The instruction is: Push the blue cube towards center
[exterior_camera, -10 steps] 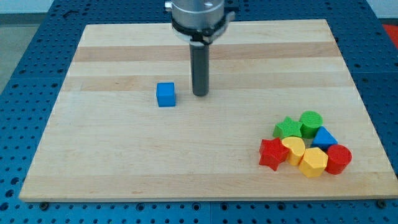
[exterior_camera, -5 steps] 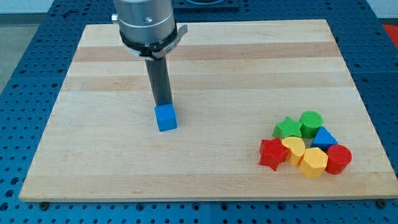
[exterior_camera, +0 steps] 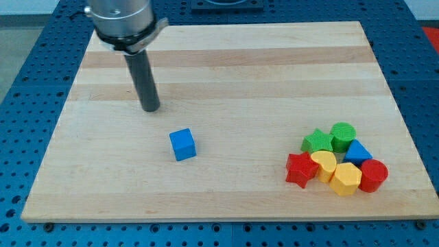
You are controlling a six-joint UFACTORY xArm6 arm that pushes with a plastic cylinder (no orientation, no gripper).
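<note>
blue cube (exterior_camera: 182,145), small plastic block, sits on the light wooden counter (exterior_camera: 226,75), left of the counter's middle and a bit toward the view's bottom. no long axis to speak of, it's a cube; it sits slightly rotated, one corner edge turned toward the view's bottom, top face showing. no claw on this arm, just a straight dark rod, so nothing is clenched or grasped. my tip (exterior_camera: 151,108) rests on the counter up and to the view's left of the blue cube, near but apart, not touching. at the view's lower right, well apart from the cube, a tight cluster: green star-like block (exterior_camera: 316,141), green cylinder (exterior_camera: 342,134), blue triangular block (exterior_camera: 357,151), red star block (exterior_camera: 300,169), yellow rounded block (exterior_camera: 324,163), yellow hexagonal block (exterior_camera: 346,179), red cylinder (exterior_camera: 373,175), touching each other.
</note>
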